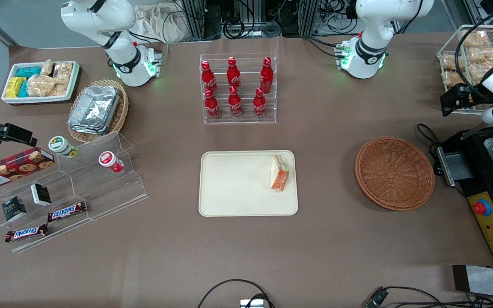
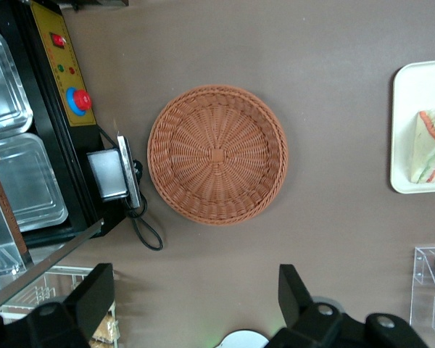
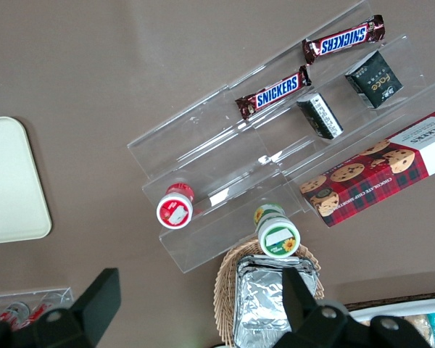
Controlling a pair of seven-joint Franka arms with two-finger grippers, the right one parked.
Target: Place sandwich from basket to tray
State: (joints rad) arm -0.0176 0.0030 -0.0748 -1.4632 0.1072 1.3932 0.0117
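Tray [image 1: 238, 188]: cream, mid-table; I see only one end of it from the wrist camera.
Basket [image 1: 394, 173]: reddish wicker, empty, toward the working arm's end.
Gripper [image 2: 196, 308]: fingers apart, holding nothing, high above the basket; near the right edge of my front view.
Sandwich [image 1: 280, 173]: wrapped, lying on the tray at the basket-side edge.

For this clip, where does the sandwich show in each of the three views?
Front view: the sandwich lies on the tray, at the edge nearest the empty basket.
Left wrist view: sandwich on the tray's visible end; the open gripper is above the table beside the basket.
Right wrist view: not in it.
Shared landmark: the tray.
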